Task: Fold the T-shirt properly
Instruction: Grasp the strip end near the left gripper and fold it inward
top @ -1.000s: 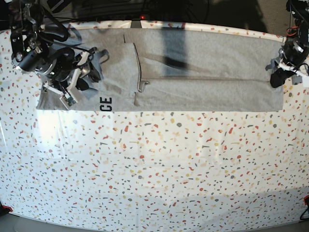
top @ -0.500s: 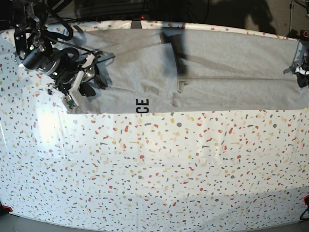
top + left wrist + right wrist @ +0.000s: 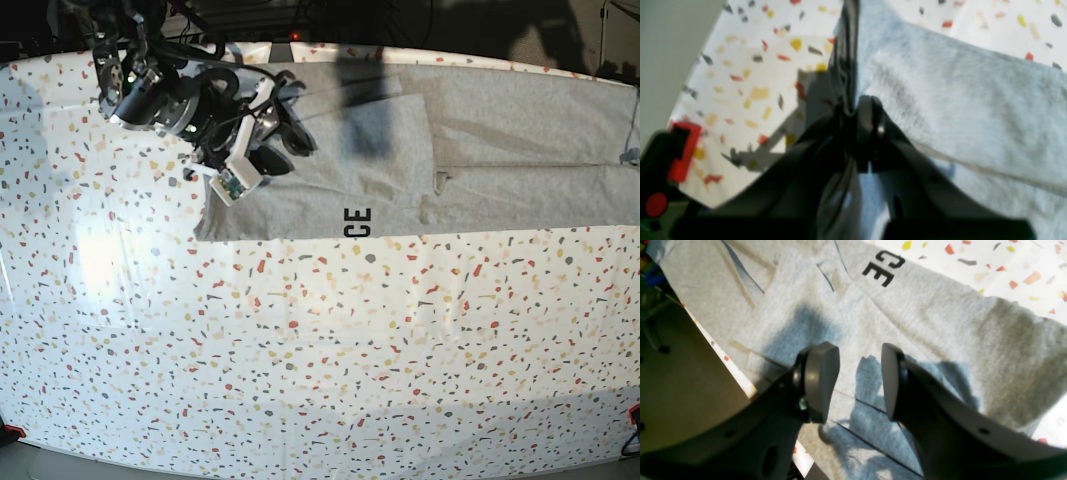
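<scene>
Grey T-shirt [image 3: 480, 140] along far tabletop [image 3: 320, 340] edge; left gripper [image 3: 855, 110] pinching its hem, right gripper [image 3: 860, 380] parted, empty above cloth; best dragged low, evenly tensioned.

I've slid the shirt [image 3: 480, 140] rightward across the frame, its lettering [image 3: 356, 222] now near centre; my right claw [image 3: 285, 140] followed from far left.

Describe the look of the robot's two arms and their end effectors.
The right end effector has dark grey plastic fingers ending in smooth rounded pads. In the base view, its arm is black and silver, with black cables and a white camera module showing a green board. The left end effector is black and blurred.
</scene>
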